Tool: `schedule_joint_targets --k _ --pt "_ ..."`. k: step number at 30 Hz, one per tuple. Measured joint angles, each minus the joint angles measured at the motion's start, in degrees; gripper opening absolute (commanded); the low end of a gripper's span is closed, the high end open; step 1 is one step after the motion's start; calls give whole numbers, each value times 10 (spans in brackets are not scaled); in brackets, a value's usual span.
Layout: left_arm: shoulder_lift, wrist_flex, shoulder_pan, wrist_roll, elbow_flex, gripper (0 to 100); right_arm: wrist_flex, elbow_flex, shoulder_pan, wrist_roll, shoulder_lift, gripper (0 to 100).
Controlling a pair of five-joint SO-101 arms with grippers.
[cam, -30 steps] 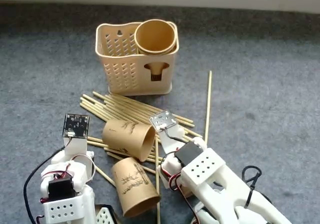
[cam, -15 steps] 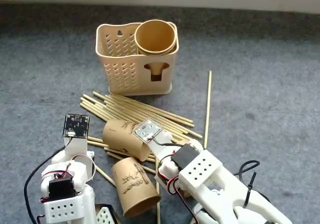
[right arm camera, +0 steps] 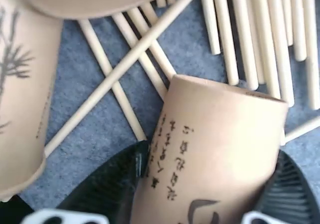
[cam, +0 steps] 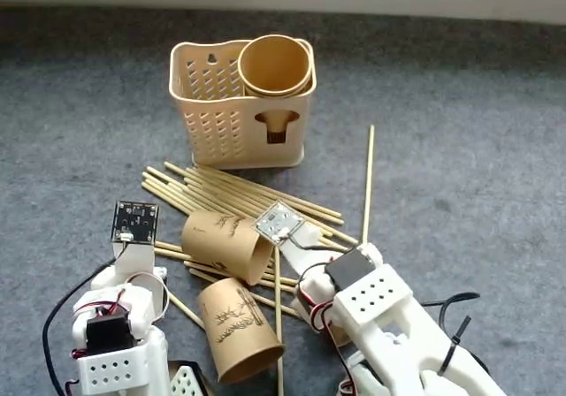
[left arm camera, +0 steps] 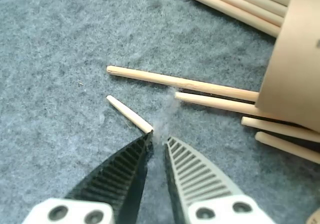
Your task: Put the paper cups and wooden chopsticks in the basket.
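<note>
Grey short-pile carpet [cam: 460,148] is covering the table. A beige perforated plastic basket [cam: 232,118] is standing upright at the far side. One paper cup [cam: 275,63] is sitting upright in its right end, its lower body hidden by the wall except for a patch showing through the handle cut-out.

Round, pale wooden chopsticks [cam: 232,193] are lying in a loose fan near the basket, and several are running out of sight under the far lying cup [cam: 221,241]. A single chopstick [cam: 368,179] is lying apart to the right. The near lying cup [cam: 237,327], printed with a dark plant sketch, is resting on its side across other sticks.

The right arm is leaning in low from the near right. The right gripper [right arm camera: 212,151] is spread wide, one ribbed black finger on each side of a third lying cup; whether it is pressing is hard to make out. The left arm is sitting folded at the near left. The left gripper [left arm camera: 157,139] is holding nothing and is parted only by a narrow slit, with its tips just beside a tapered stick end [left arm camera: 129,114].
</note>
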Motion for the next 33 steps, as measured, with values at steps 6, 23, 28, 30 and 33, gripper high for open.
schedule_joint_targets --k 6,23,28,30,33 --pt "0 0 0 0 0 53 -1 -37 81 4 7 307" --pt "0 0 0 0 0 53 -24 -166 255 -43 11 307" --pt "0 0 0 0 0 53 -62 -174 277 -43 79 307" --pt "0 0 0 0 0 53 -70 -193 283 -43 117 307" --pt "0 0 0 0 0 53 -74 -222 283 -44 173 307"
